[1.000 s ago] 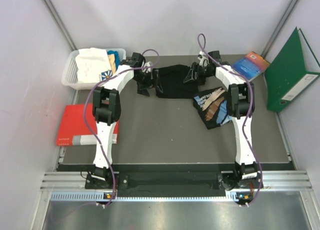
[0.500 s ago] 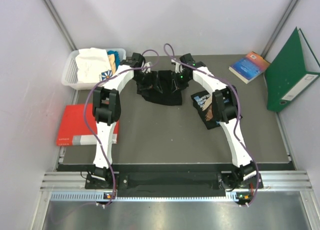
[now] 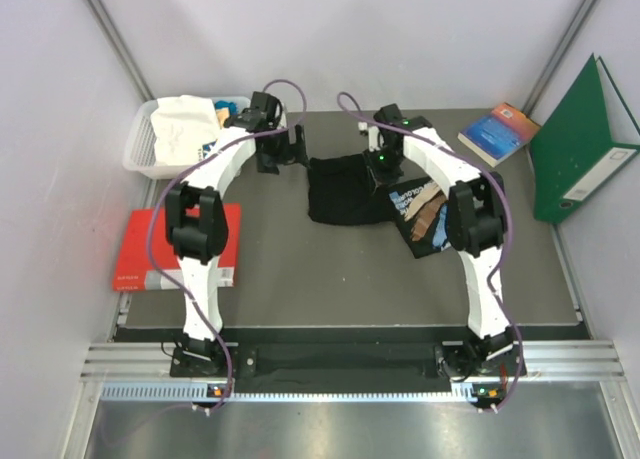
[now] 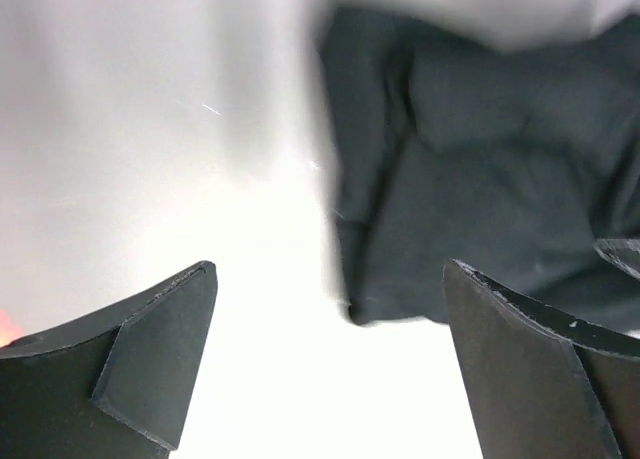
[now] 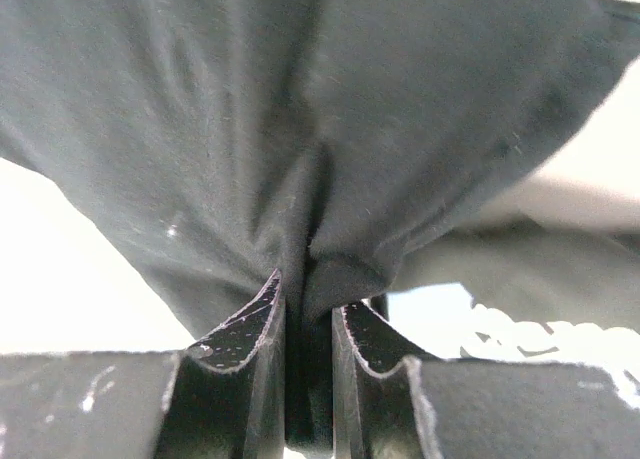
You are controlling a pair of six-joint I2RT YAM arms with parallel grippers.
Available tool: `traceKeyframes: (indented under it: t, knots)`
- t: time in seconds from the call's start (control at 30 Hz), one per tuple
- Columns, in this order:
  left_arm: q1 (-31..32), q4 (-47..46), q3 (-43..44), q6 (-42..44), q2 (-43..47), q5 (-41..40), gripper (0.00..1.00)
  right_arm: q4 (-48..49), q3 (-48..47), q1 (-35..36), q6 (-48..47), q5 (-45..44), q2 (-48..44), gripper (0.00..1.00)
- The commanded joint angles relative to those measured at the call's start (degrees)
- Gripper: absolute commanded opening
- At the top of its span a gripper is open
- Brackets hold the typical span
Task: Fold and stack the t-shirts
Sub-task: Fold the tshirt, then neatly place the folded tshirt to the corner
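Observation:
A plain black t-shirt (image 3: 345,189) lies bunched in the back middle of the table. My right gripper (image 3: 383,163) is shut on a pinched fold of it (image 5: 310,179) at its right edge. My left gripper (image 3: 283,155) is open and empty, just left of the shirt; its fingers (image 4: 160,339) stand wide apart and the shirt's corner (image 4: 450,209) lies ahead between them. A white t-shirt (image 3: 180,127) and a teal-blue one (image 3: 236,109) sit in the white basket (image 3: 140,149) at the back left.
A black t-shirt with blue and tan print (image 3: 425,214) lies right of the black shirt. A red book (image 3: 150,249) lies at the left edge. A blue book (image 3: 498,131) and a green binder (image 3: 580,144) stand at the back right.
My left gripper rose and drew back a little to the left. My right gripper carried its fold rightward, and the shirt now lies spread further to the right.

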State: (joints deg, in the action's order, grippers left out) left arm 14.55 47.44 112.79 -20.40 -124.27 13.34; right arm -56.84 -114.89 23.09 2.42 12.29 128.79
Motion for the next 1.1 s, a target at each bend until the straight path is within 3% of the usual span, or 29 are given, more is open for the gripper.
traceKeyframes:
  t: [0.0,0.17,0.4,0.6,0.73,0.9,1.07]
  knots:
    - [-0.83,-10.7,-1.97,-2.53,11.59,-12.82,0.99,-1.26,-0.77,-0.68,-1.98,-2.63,-9.17,0.04]
    - [-1.63,-8.77,0.77,-2.71,8.87,-11.59,0.99,-3.19,-1.22,-0.85,-1.89,-5.69,-11.98,0.05]
    - [-1.63,-9.3,-0.21,-2.71,7.29,-8.42,0.99,-7.57,5.02,-3.84,-1.72,-10.35,-18.04,0.06]
    - [-1.71,-9.12,0.59,-2.27,5.62,-7.02,0.99,-9.69,10.99,-9.55,1.18,-16.59,-26.83,0.06]
    - [-2.06,-9.38,0.67,-2.45,4.91,-5.7,0.99,-5.05,20.12,-16.3,1.45,-19.94,-32.37,0.07]
    - [-2.68,-9.56,0.59,-2.89,4.21,-4.2,0.99,-2.4,22.08,-20.19,0.57,-23.18,-28.34,0.08]
    - [-2.86,-9.74,0.23,-2.8,4.56,-4.2,0.99,-1.34,24.36,-20.98,-0.13,-17.58,-20.53,0.11]
